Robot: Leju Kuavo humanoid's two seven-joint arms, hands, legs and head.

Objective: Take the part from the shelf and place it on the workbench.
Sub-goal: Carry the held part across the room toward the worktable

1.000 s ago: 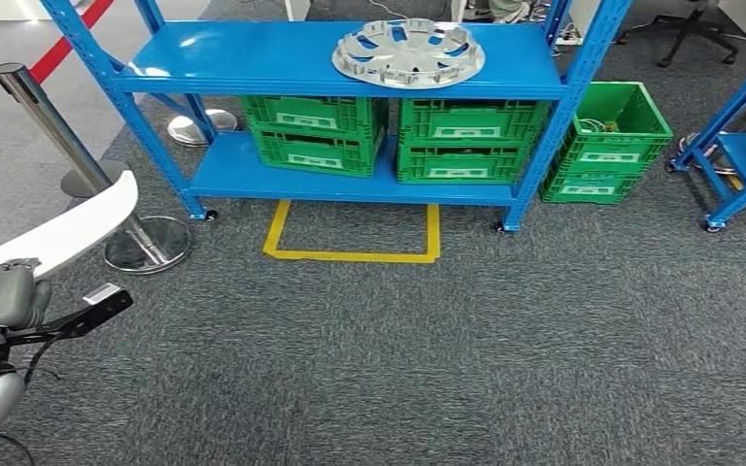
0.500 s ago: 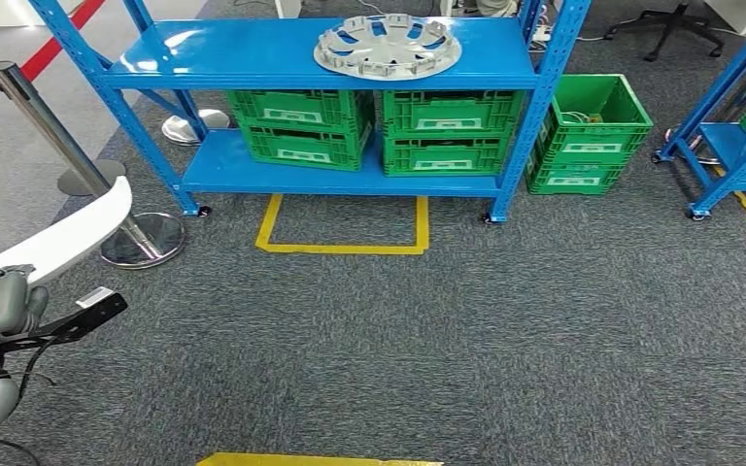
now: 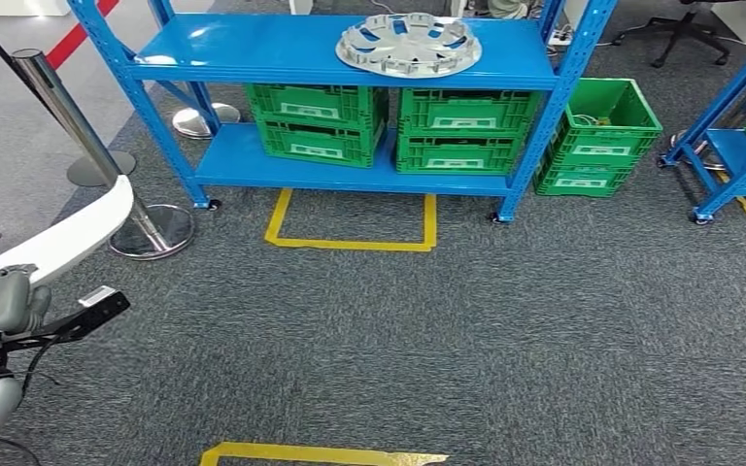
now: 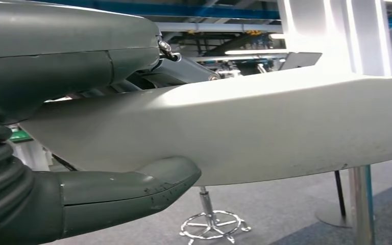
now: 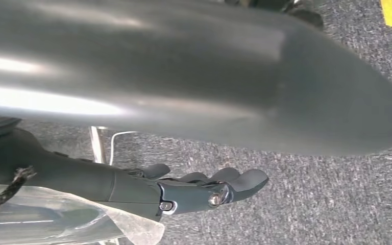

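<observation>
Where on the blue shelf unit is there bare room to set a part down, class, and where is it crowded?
Free: the top shelf to the left of the silver wheel cover, out to the left upright, and a smaller strip of the lower shelf left of the green crates. Crowded: the lower shelf's middle and right, packed with stacked crates.

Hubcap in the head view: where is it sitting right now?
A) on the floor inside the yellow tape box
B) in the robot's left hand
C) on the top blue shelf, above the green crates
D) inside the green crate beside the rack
C: the silver hubcap lies flat on the top level of the blue shelf, with the green crates on the level below it.
</observation>
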